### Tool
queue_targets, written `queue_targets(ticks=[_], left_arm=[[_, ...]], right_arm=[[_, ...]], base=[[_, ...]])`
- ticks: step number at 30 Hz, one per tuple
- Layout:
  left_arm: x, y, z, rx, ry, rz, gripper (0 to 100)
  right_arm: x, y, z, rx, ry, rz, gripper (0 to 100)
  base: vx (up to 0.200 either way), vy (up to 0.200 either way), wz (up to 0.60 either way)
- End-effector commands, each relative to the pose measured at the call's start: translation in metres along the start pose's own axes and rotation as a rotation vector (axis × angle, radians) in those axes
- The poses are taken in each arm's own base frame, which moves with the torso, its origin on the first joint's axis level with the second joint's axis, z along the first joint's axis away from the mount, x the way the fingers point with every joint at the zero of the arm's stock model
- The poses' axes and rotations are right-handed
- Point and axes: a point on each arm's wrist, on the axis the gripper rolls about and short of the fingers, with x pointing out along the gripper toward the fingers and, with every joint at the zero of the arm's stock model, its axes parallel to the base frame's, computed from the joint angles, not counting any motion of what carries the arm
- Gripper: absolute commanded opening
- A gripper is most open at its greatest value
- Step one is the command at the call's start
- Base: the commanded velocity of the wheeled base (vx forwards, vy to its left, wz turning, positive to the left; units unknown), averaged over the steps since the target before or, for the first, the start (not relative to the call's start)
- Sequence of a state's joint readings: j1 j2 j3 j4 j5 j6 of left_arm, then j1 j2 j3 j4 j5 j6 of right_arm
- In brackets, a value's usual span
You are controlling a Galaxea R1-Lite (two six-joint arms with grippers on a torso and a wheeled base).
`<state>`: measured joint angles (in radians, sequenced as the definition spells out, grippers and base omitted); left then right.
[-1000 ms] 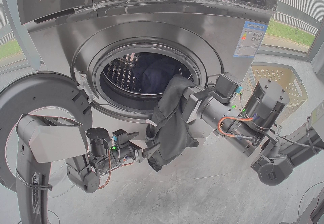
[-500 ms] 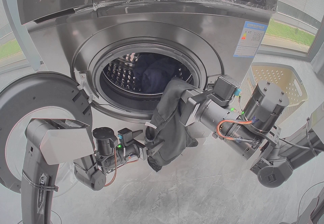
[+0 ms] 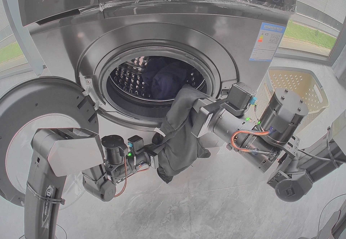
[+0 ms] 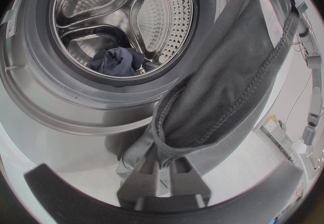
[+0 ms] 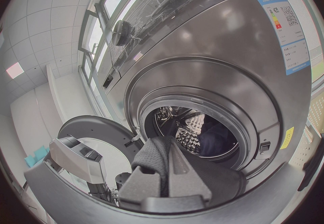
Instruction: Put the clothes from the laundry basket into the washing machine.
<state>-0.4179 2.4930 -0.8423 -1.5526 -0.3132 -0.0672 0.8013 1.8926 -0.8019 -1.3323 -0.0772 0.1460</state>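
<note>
the dark grey fabric garment (image 3: 180, 131) half hides our right pincer (image 5: 165, 153), clamped on its top; our left pincer (image 4: 165, 167) grips its hem below. beyond both, the steel drum (image 3: 126, 77) holds a crumpled navy cloth (image 3: 165, 77).

Glossy brushed-metal washing machine (image 3: 230, 34); shiny perforated steel drum (image 4: 101, 8); matt knit cloth garment (image 4: 219, 93); smooth glossy floor (image 3: 216, 207).

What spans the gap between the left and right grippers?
A dark grey garment, held low by the left gripper, high by the right gripper; head view.
</note>
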Motion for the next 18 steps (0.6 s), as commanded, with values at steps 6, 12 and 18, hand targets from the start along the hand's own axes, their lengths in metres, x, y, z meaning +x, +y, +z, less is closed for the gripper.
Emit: queue_targets(ticks=[6,12,18], left_arm=[[-0.022,0.004,0.017,-0.004,0.003,0.030,0],[-0.062,0.003,0.063,0.002,-0.058,0.069,0],[-0.097,-0.009,0.095,0.018,-0.110,0.074,0]], right_arm=[[-0.003,-0.010,0.001,-0.008,0.005,-0.029,0],[-0.009,-0.022,0.000,-0.017,0.023,-0.064,0],[-0.021,-0.023,-0.010,-0.014,0.073,-0.067,0]], base=[[0.000,0.000,0.00],[0.000,0.000,0.00],[0.000,0.000,0.00]])
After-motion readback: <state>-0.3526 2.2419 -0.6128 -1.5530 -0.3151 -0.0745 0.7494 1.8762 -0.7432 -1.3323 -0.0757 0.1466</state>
